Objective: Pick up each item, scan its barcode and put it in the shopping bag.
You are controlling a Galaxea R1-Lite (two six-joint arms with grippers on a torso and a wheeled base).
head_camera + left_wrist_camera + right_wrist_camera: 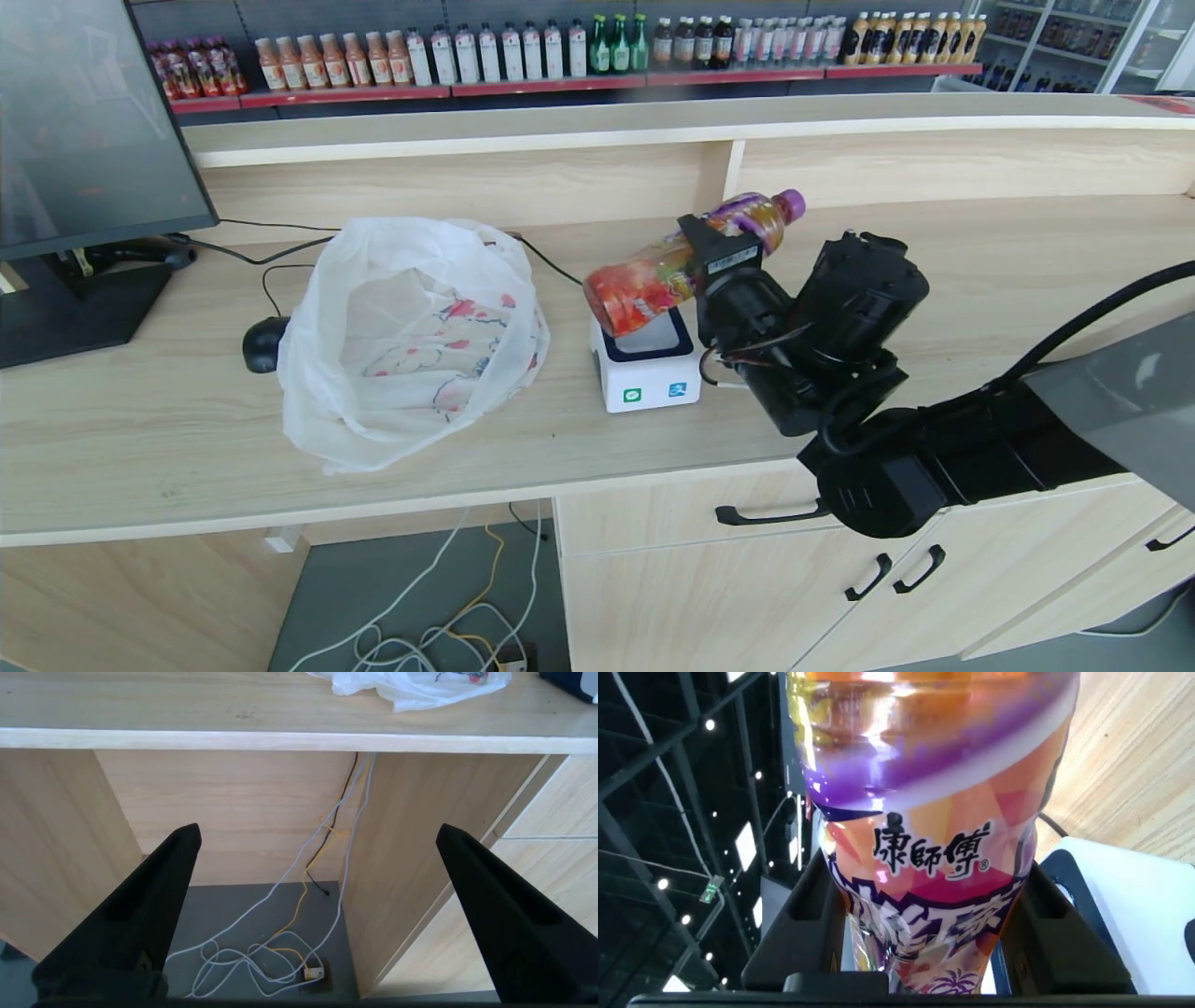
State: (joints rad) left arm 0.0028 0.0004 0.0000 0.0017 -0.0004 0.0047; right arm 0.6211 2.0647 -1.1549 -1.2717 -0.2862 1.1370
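1. Two grippers, read from my left to my right. The left gripper (pixel 318 845) has its fingers spread wide apart and holds nothing. It hangs low in front of the counter (pixel 187 714) edge, facing an open bay with loose cables (pixel 280 952). The shopping bag (pixel 411 686) lies above and beyond this hand, well apart from it.
2. The shopping bag (pixel 411 336) is thin white plastic, slumped on the counter, its mouth gaping upward and toward me. It sits to the left of the right gripper (pixel 721 250), past the scanner (pixel 649 373).
3. The scanner is a small white box with a dark window on top. It stands between the bag and the right hand, and the bottle (pixel 644 285) has its base close over that window.
4. The bottle is a clear drink bottle with a bright label, lifted off the counter. Its long axis is tilted: the base points down and left from the hand, and the purple cap (pixel 792 201) points up and right, away from me.
5. The right gripper is clamped across the bottle's middle (pixel 934 812), one finger on each side.
6. My judgement is that the right arm is far nearer the bag. The coming move would be a turn of the bottle upright over the scanner, with the base down on its window.
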